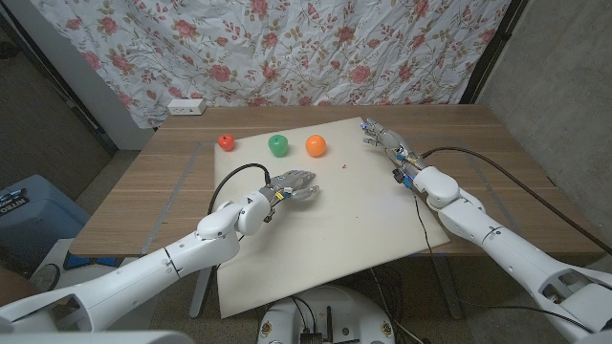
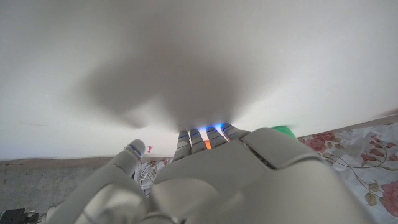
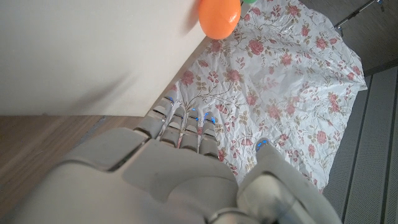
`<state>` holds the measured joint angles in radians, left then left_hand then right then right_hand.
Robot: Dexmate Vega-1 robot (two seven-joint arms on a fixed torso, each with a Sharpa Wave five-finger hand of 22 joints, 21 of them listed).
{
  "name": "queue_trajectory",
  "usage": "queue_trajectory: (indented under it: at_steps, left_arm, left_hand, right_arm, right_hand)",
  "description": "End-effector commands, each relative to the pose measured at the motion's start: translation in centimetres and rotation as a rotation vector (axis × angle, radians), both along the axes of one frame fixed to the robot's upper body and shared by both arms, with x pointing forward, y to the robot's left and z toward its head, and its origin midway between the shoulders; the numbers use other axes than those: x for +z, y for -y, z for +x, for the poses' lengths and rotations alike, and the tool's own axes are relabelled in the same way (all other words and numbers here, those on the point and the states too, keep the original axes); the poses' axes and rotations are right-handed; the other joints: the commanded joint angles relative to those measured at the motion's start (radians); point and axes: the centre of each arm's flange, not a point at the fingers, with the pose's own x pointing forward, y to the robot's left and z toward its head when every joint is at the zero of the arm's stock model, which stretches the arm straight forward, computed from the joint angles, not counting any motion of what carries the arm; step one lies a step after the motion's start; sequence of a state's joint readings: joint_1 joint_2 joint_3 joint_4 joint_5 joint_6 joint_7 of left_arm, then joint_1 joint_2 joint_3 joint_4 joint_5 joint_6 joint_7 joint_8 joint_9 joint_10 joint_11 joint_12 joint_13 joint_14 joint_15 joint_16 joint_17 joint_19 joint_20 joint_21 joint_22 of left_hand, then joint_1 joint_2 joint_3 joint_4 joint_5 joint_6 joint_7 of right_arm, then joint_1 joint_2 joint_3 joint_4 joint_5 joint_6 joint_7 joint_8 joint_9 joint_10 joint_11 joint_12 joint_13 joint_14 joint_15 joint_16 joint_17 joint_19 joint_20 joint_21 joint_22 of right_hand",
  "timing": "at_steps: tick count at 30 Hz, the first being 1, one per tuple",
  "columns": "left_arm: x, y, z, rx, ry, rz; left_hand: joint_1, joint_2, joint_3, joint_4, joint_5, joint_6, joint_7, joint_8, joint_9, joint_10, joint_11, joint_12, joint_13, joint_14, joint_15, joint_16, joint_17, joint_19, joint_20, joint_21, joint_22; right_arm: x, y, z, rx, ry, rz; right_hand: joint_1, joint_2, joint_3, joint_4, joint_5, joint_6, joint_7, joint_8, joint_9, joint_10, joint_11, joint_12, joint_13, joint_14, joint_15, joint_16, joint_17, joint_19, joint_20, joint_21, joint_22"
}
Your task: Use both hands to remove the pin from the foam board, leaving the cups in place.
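Observation:
A white foam board [image 1: 316,229] lies on the wooden table. Along its far edge stand a red cup [image 1: 227,142], a green cup [image 1: 277,144] and an orange cup [image 1: 316,145]. A tiny red pin [image 1: 345,163] sticks in the board just right of the orange cup; it also appears as a small pink pin [image 2: 150,147] past my left hand's fingers. My left hand [image 1: 292,184] hovers over the board's middle, fingers loosely bent, holding nothing. My right hand [image 1: 387,141] reaches along the board's far right edge with its fingers stretched out and nothing in them. The orange cup [image 3: 219,15] stands beyond it.
A floral curtain [image 1: 287,48] hangs behind the table, with a white power strip [image 1: 185,106] at the back left. Black cables run along both arms. A blue bin [image 1: 24,215] sits on the floor to the left.

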<state>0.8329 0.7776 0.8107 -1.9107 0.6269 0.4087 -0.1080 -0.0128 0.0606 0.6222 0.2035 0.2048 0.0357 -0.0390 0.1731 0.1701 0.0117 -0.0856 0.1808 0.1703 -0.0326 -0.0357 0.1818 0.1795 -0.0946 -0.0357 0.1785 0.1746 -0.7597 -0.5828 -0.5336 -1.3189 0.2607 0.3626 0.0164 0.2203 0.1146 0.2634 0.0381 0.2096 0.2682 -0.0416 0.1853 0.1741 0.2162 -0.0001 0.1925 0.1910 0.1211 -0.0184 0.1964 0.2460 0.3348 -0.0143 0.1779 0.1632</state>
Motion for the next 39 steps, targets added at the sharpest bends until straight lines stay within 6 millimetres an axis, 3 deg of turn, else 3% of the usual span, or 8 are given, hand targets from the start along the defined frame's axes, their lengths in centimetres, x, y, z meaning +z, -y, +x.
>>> queue_trajectory:
  at_steps: [1, 12, 25, 33, 39]
  left_arm:
    - [0.1, 0.1, 0.3, -0.006, -0.013, 0.008]
    - [0.3, 0.0, 0.5, -0.016, -0.011, 0.017]
    - [0.3, 0.1, 0.8, -0.012, -0.022, 0.023]
    - [0.3, 0.1, 0.8, -0.013, -0.022, 0.022]
    - [0.4, 0.0, 0.9, -0.007, -0.025, 0.034]
  left_hand:
    - [-0.011, 0.128, -0.007, 0.002, -0.002, 0.003, -0.004, 0.008, 0.004, -0.001, -0.003, 0.006, 0.002, 0.007, -0.059, 0.006, 0.003, -0.004, -0.062, 0.011, 0.005]
    - [-0.010, 0.129, -0.011, 0.002, -0.002, 0.005, -0.004, 0.009, 0.004, -0.001, -0.002, 0.006, 0.002, 0.011, -0.058, 0.007, 0.002, 0.000, -0.062, 0.014, 0.005]
    - [-0.010, 0.130, -0.016, 0.002, -0.001, 0.006, -0.005, 0.009, 0.004, 0.000, -0.001, 0.007, 0.002, 0.012, -0.058, 0.007, 0.002, 0.003, -0.064, 0.017, 0.005]
    - [-0.009, 0.130, -0.018, 0.001, -0.001, 0.007, -0.007, 0.009, 0.004, -0.001, -0.003, 0.007, 0.002, 0.009, -0.060, 0.005, 0.002, 0.009, -0.067, 0.020, 0.005]
    - [-0.008, 0.131, -0.020, 0.000, 0.000, 0.011, -0.014, 0.010, 0.004, 0.000, -0.004, 0.007, 0.003, 0.008, -0.060, 0.005, 0.002, 0.009, -0.067, 0.020, 0.005]
  right_arm:
    - [0.7, -0.9, -0.7, -0.061, 0.063, -0.141]
    - [1.5, -1.0, -1.2, -0.132, 0.117, -0.279]
    - [2.5, -1.3, -1.7, -0.199, 0.148, -0.431]
    - [2.8, -1.5, -1.8, -0.224, 0.152, -0.496]
    - [3.0, -1.9, -2.1, -0.245, 0.168, -0.566]
  right_hand:
    - [0.022, -0.006, 0.004, -0.018, -0.002, 0.013, -0.003, 0.005, 0.003, -0.005, -0.003, -0.001, 0.000, -0.008, -0.007, -0.002, -0.003, -0.019, -0.004, 0.000, 0.002]
    - [0.051, -0.018, 0.012, -0.053, -0.009, 0.013, -0.006, 0.004, 0.004, -0.034, -0.005, -0.008, 0.000, -0.033, -0.002, -0.008, -0.014, -0.046, 0.000, -0.003, 0.002]
    - [0.121, -0.052, 0.029, -0.136, -0.020, -0.015, -0.020, 0.000, 0.007, -0.093, -0.013, -0.012, 0.001, -0.088, 0.012, -0.011, -0.033, -0.068, 0.011, 0.000, 0.002]
    - [0.152, -0.063, 0.037, -0.165, -0.022, -0.017, -0.024, 0.004, 0.009, -0.102, -0.014, -0.010, 0.001, -0.092, 0.025, -0.007, -0.036, -0.069, 0.021, 0.003, 0.002]
    - [0.221, -0.076, 0.059, -0.211, -0.024, -0.026, -0.031, 0.010, 0.012, -0.129, -0.005, -0.010, 0.003, -0.118, 0.035, -0.009, -0.041, -0.093, 0.054, -0.002, 0.003]
